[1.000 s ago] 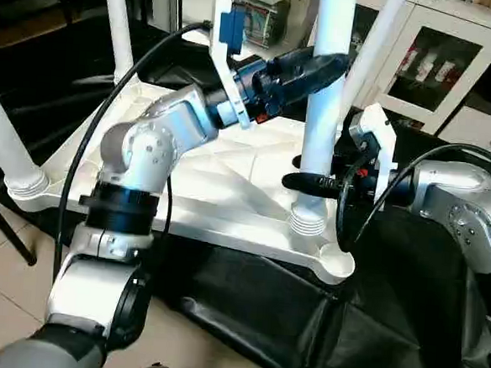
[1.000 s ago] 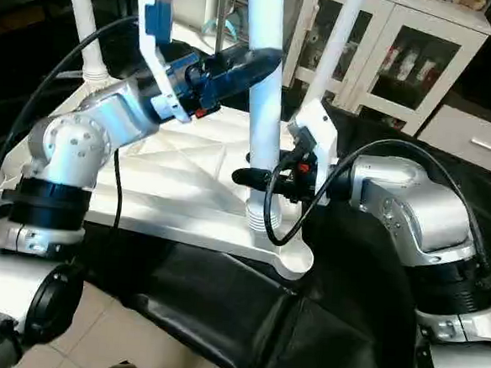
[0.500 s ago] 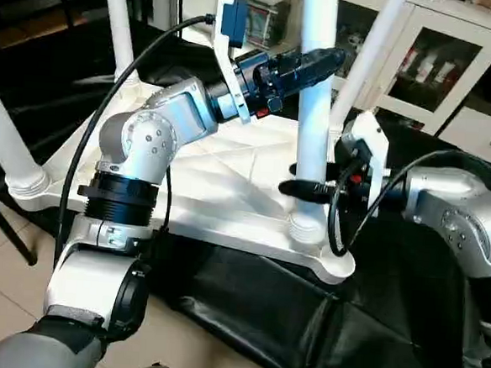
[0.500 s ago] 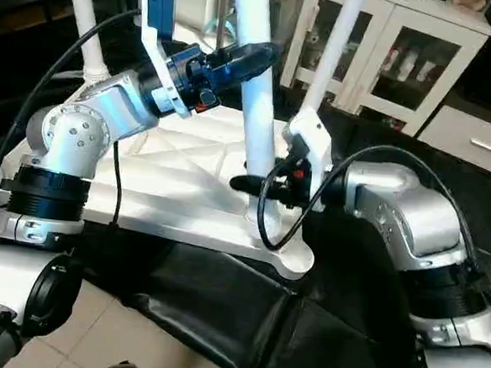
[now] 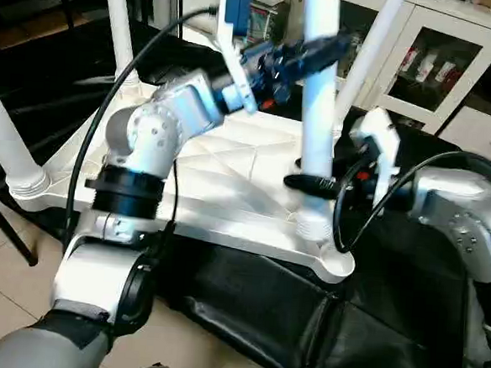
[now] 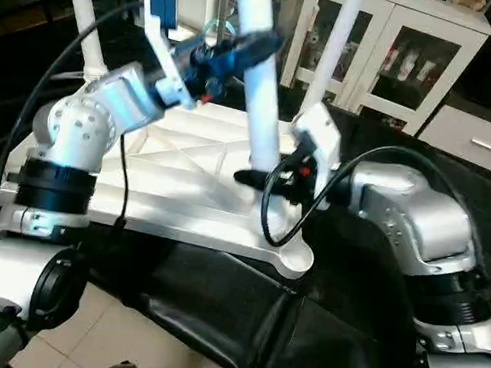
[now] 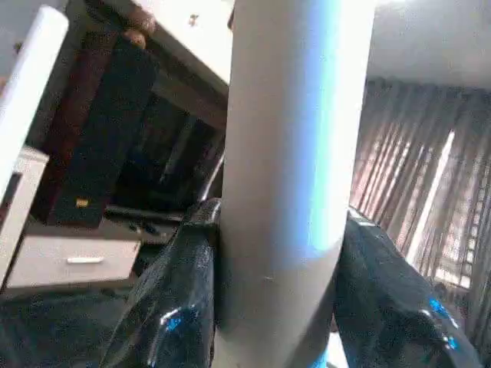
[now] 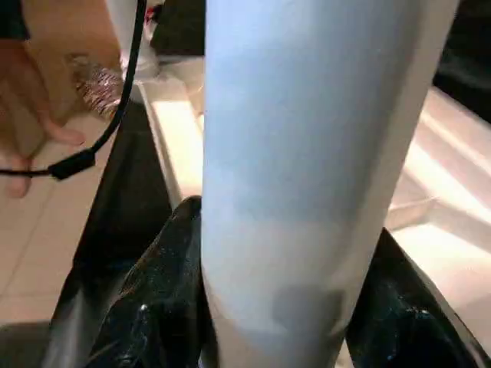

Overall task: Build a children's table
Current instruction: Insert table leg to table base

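Here, left gripper point(image 5: 322, 50) and right gripper point(image 5: 309, 184) clamping upright leg point(image 5: 318, 113), seating it in tabletop point(image 5: 229, 170) corner socket; next: downward push.

You have the tabletop point(image 5: 229, 170) lying underside up ahead; one leg point(image 5: 316, 113) stands in its near right corner socket. The left gripper point(image 5: 309, 54) sits high on that leg, the right gripper point(image 5: 313, 184) low; three other legs stand at the remaining corners

A black-covered bench point(image 5: 245, 310) carries the white tabletop point(image 5: 229, 170), which lies upside down on it, ribbed underside up. The tabletop's near edge sits just back from the bench's near edge, above the tiled floor point(image 5: 1, 302). White legs point(image 5: 317, 96) stand in its corner sockets.
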